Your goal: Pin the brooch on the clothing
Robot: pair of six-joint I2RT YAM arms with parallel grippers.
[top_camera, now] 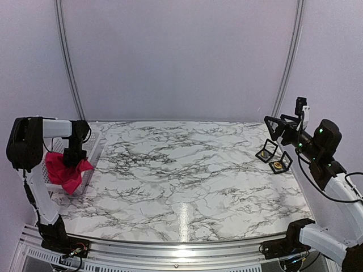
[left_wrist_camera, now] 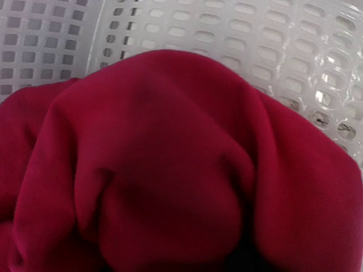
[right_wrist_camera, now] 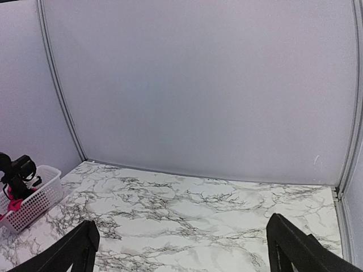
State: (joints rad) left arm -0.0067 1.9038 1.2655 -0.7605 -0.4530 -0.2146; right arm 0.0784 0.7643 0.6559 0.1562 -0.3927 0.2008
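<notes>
- The white basket (top_camera: 95, 148) stands at the far left edge of the tabletop (top_camera: 187, 170).
- The T-shirt (top_camera: 65, 173) lies bunched inside the basket, with one fold hanging over the near wall. It is not yet on the tabletop.
- The left gripper (top_camera: 74, 158) points down into the basket and sits on the fabric. Its wrist view shows only cloth and basket wall, so we cannot tell whether its half-open fingers have caught a fold.
- Risk: a pinch on a thin top fold may slip when lifted, dropping the T-shirt back.
- Risk: the fabric may snag on the perforated wall. We judge the basket light enough to be dragged or tipped with it.
- Risk: a crumpled T-shirt gives no flat area for pinning, so we advise spreading it first.
- Two small black cases (top_camera: 266, 152) rest tilted at the right of the tabletop. Each shows a small gold piece, which we take for the brooch (top_camera: 277, 165).
- The right gripper (top_camera: 272, 127) hangs above them with its fingers spread wide, holding nothing.
- Risk: a careless descent could knock a case over.
</notes>
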